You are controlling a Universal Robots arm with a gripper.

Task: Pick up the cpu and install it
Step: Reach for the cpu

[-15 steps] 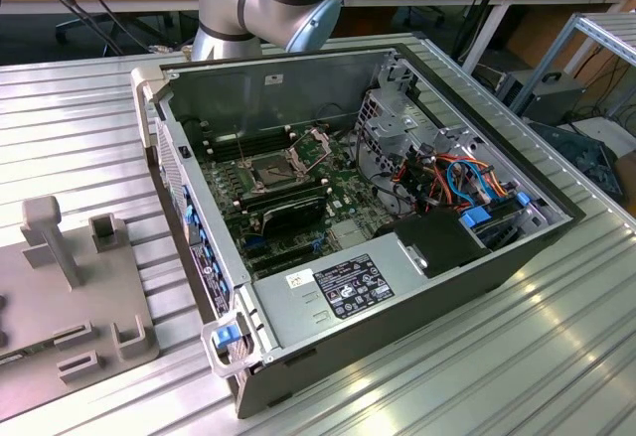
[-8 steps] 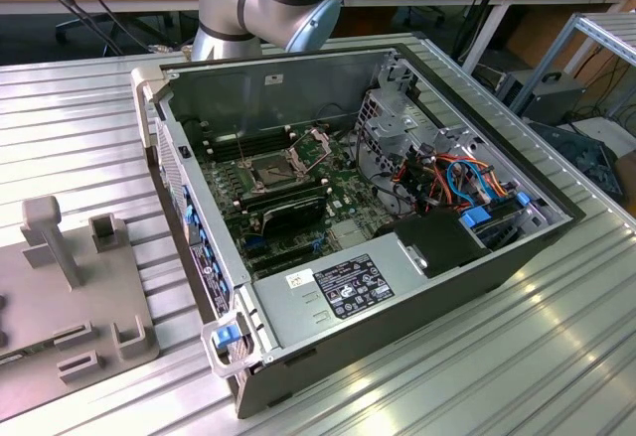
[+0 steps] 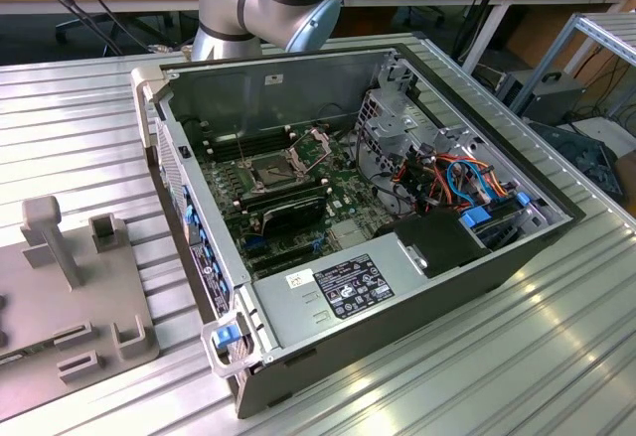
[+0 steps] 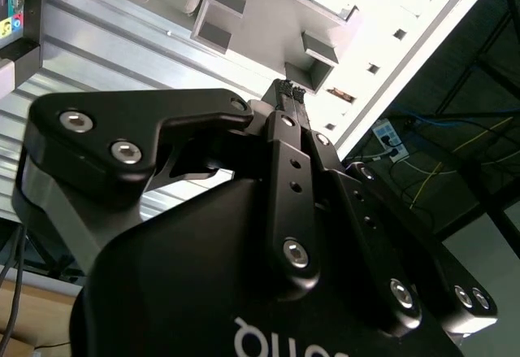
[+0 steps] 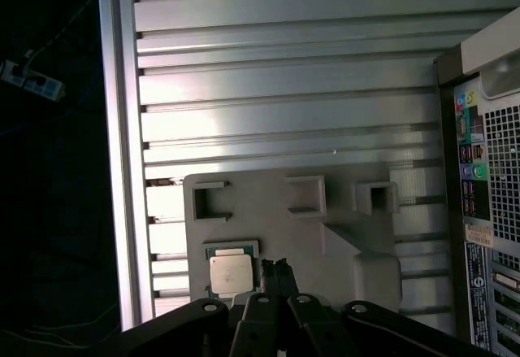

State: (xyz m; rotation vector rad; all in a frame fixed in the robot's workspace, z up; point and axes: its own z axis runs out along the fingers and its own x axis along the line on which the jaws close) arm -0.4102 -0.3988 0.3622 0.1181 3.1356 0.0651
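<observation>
"Where is the cpu (image 5: pixel 231 272)?"
"In the gray holder (image 5: pixel 268 235) on the bench (image 5: pixel 284 72), at eight o'clock from the computer case (image 3: pixel 298 83) in the exterior view."
"And the claw (image 5: pixel 276 266)?"
"Pressed together, empty, just beside the cpu."

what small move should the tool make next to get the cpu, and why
Probably a short sideways shift to centre the tool over the cpu. In the first wrist view its shut fingertips hang above the grey fixture plate beside the cpu, not over it, and the cpu lies flat there, ungripped.
</observation>
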